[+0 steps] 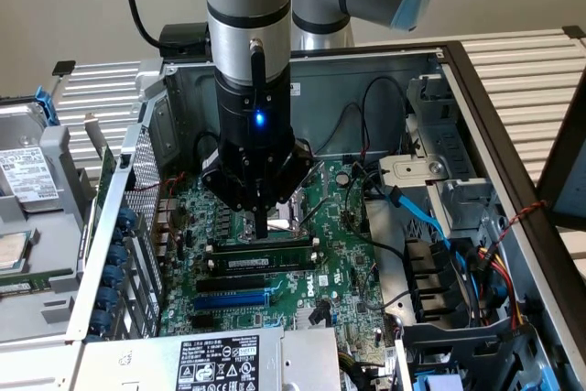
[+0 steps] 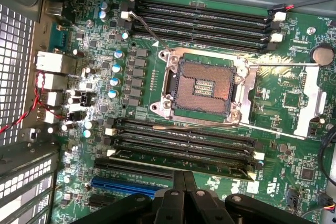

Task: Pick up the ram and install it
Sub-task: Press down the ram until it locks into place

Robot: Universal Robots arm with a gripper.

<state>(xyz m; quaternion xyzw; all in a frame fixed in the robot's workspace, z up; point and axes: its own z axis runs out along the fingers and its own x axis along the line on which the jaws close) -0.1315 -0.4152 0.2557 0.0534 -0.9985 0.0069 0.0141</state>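
gripper (image 1: 263,223) clenched, fingers together, tip held just above the ram (image 1: 261,246) on the motherboard (image 1: 339,263).
ram stands on edge in a memory slot inside the open pc case (image 1: 476,116), just above the blue expansion slot (image 1: 233,299) in the exterior view. wrist view has gripper (image 2: 185,182) over ram (image 2: 181,159), plus the bare cpu socket (image 2: 202,85) and a second bank of empty memory slots (image 2: 202,22) beyond it.
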